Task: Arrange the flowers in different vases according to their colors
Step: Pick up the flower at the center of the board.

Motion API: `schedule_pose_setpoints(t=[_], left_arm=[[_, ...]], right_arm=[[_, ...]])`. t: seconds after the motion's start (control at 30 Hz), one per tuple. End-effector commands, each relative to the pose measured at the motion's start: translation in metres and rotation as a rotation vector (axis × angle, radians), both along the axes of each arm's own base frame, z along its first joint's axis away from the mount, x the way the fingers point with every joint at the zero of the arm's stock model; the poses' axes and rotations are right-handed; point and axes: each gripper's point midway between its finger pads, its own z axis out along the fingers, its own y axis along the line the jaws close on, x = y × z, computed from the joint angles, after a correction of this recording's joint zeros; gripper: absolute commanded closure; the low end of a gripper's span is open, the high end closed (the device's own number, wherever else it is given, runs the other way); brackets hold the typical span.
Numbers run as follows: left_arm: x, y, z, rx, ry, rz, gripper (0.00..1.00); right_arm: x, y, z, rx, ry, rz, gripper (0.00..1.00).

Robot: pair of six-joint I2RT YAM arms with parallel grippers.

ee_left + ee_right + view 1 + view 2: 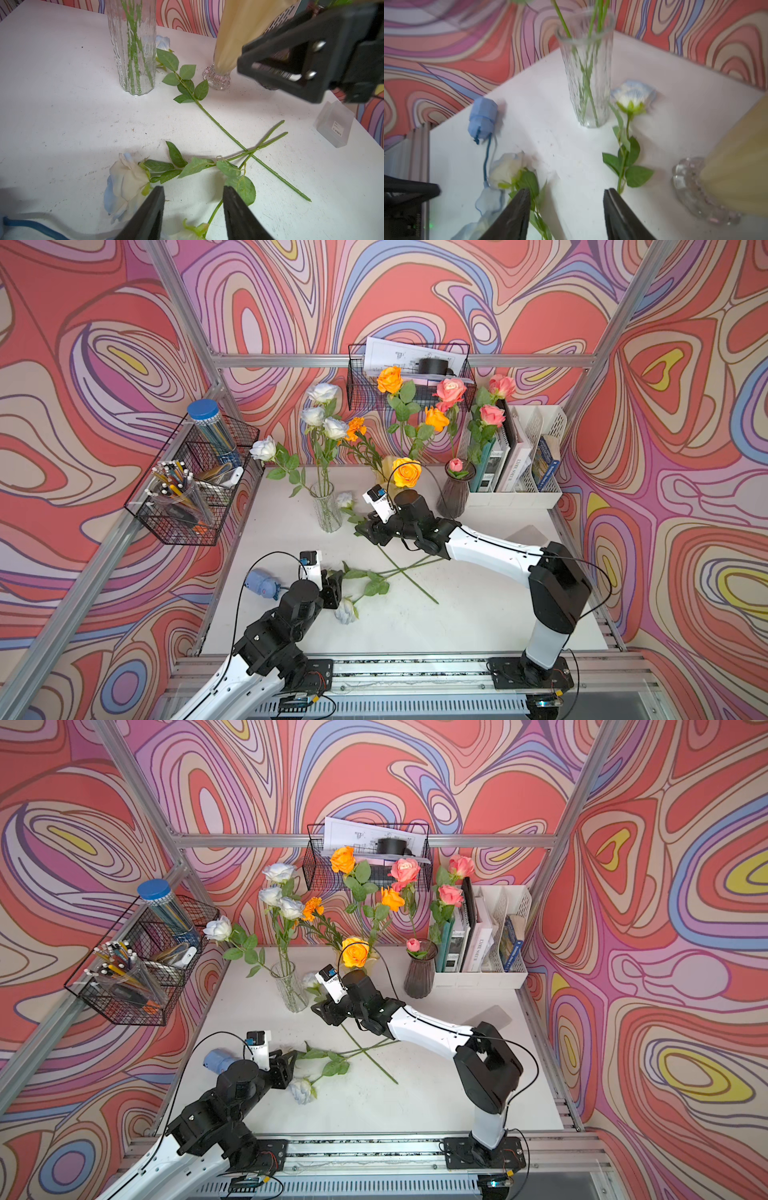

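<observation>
Nearest, the left gripper (pixel 193 189) is being held half open, empty, a white rose (pixel 126 182) lying just beside its fingers (pixel 149 214) on the table (pixel 62 104). Farther on, the right gripper (pixel 566 190) is being held parted, gripping nothing, near a second white rose (pixel 631 97) beside the clear glass vase (pixel 588 72). Behind, the yellow vase (pixel 239 31) and purple vase (pixel 453 497) are being touched by neither.

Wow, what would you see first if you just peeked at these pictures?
The loud swirly walls in red, pink and purple wrap the whole booth. At the back of the white table stand white roses in the clear vase, orange blooms in the middle and pink roses toward the right. Nearer, loose white roses lie with crossed stems between the two robot arms.
</observation>
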Motion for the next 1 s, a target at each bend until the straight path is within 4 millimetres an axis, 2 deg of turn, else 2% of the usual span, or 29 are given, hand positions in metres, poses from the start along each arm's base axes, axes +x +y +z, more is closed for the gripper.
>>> schedule_pose_setpoints(t=[0.0,0.13,0.3,0.67,0.77,0.97], left_arm=[[0.004,0.0,0.02,-0.017,-0.05,0.007,0.48],[0.003,-0.001,0.02,-0.022,-0.049,0.0,0.48],[0.003,-0.001,0.015,-0.006,-0.035,-0.001,0.48],[0.005,-0.002,0.01,0.01,-0.023,0.0,0.48],[0.005,-0.002,0.009,0.011,-0.023,-0.002,0.48],[0.006,-0.004,0.008,0.012,-0.019,-0.007,0.48]], right_arm=[[0.003,-0.015,-0.039,-0.178,0.061,-0.036,0.44],[0.017,-0.014,-0.078,-0.319,0.112,-0.039,0.44],[0.03,-0.022,-0.111,-0.401,0.159,-0.08,0.45],[0.055,-0.023,-0.135,-0.448,0.218,-0.127,0.48],[0.055,-0.026,-0.138,-0.462,0.219,-0.129,0.5],[0.048,-0.029,-0.13,-0.444,0.221,-0.127,0.49]])
